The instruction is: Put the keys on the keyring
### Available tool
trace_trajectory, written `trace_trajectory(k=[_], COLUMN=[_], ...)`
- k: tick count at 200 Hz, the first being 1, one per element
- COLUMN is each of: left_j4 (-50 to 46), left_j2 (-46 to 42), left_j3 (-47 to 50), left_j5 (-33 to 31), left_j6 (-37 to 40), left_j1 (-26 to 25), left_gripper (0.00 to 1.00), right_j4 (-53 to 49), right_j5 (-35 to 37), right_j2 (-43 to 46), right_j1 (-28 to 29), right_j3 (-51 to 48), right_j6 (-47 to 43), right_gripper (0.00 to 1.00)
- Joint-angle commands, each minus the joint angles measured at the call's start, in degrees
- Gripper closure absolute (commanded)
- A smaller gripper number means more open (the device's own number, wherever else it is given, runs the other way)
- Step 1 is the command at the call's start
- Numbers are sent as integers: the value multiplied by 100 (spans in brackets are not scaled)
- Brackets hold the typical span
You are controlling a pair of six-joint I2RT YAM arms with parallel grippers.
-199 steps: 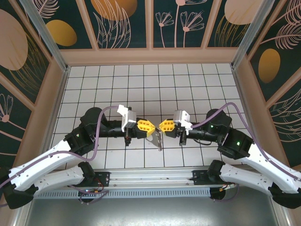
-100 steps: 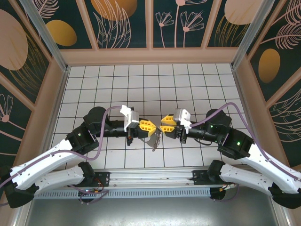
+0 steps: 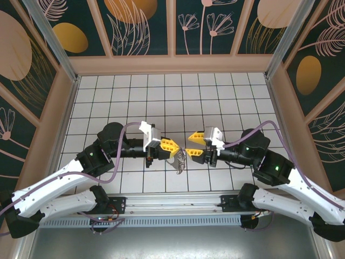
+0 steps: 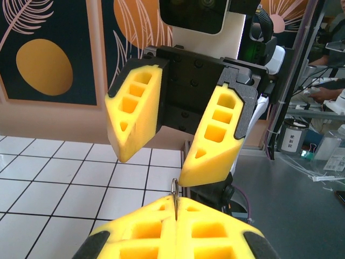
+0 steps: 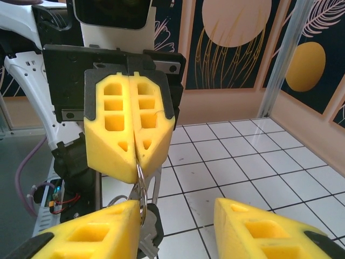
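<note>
In the top view my left gripper (image 3: 173, 148) is shut on the keyring (image 3: 178, 154), a thin metal ring. The ring's edge sticks up from the seam of my closed fingers (image 4: 176, 208) in the left wrist view. In the right wrist view the keyring (image 5: 139, 172) hangs below the left gripper's pinched fingertips (image 5: 132, 162). The silver keys (image 5: 151, 234) dangle from it above the tiles. My right gripper (image 5: 178, 226) is open, and its left finger (image 5: 91, 232) sits right beside the ring and keys. The keys (image 3: 180, 161) hang between both grippers. My right gripper (image 3: 190, 144) faces the left one.
The white tiled floor (image 3: 172, 97) stretches behind both grippers to the wooden back wall (image 3: 172, 63). Side walls (image 3: 59, 108) close in left and right. Purple cables (image 3: 116, 140) loop over each arm. A metal rail (image 3: 172, 202) runs along the near edge.
My right gripper has opened, let go of the key bundle and drawn back slightly to the right. My left gripper stays shut on the ring, and the keys swung a little.
</note>
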State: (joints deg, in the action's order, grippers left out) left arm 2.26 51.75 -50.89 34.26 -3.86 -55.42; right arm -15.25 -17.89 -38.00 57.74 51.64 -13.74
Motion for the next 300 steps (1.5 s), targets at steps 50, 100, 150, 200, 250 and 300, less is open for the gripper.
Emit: trace_trajectory(k=[50, 100, 150, 200, 250, 300], left_j4=[64, 71, 75, 89, 73, -25], left_j2=[-11, 20, 2, -42, -68, -216], left_j3=[-175, -177, -158, -132, -109, 22], left_j5=[148, 169, 176, 144, 79, -282], left_j6=[63, 53, 52, 34, 59, 125], left_j1=[-38, -34, -37, -37, -35, -34], left_gripper=[100, 100, 100, 100, 100, 100], right_j4=[339, 388, 648, 820, 724, 108], right_j5=[-767, -650, -809, -909, -699, 725], right_j2=[-47, -93, -281, -342, -262, 0], right_j1=[-7, -8, -7, -4, -7, -8], right_j3=[-371, -516, -568, -655, -617, -338], right_j6=[448, 356, 318, 357, 299, 219], right_gripper=[54, 54, 58, 62, 86, 100])
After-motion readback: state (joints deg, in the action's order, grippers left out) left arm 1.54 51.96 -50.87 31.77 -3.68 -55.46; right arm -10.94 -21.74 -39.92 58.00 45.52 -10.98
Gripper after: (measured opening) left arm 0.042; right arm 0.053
